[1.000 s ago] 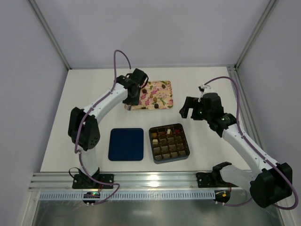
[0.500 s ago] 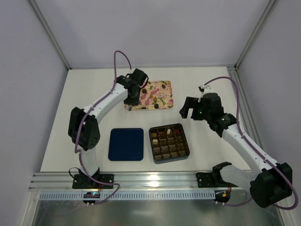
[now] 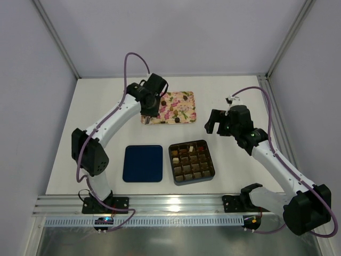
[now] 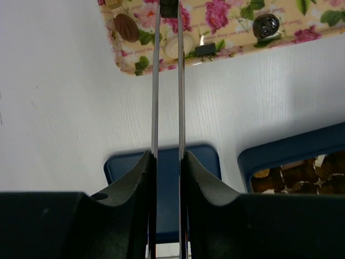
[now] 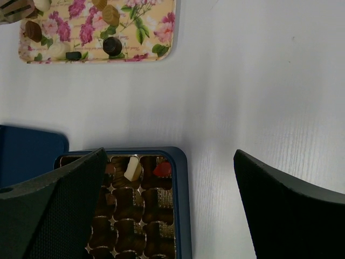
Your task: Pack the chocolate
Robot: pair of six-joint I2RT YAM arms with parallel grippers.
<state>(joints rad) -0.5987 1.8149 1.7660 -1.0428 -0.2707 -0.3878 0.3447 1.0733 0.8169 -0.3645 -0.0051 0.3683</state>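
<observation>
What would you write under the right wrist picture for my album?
Open right gripper looking down at a blue box of chocolates, with a few more on the flowery tray.

You have a pink-and-yellow floral tray (image 3: 183, 110) lying on the far part of the white surface (image 3: 96, 96), a little left of the middle. Nearer to you sits a dark blue square box (image 3: 212, 162) with a grid of cells. A flat blue lid (image 3: 143, 164) of like size lies just to its left, a narrow gap between them. Both are apart from the tray. A slotted metal rail (image 3: 176, 203) runs along the near edge, and pale walls (image 3: 170, 37) close in the left, right and far sides.
</observation>
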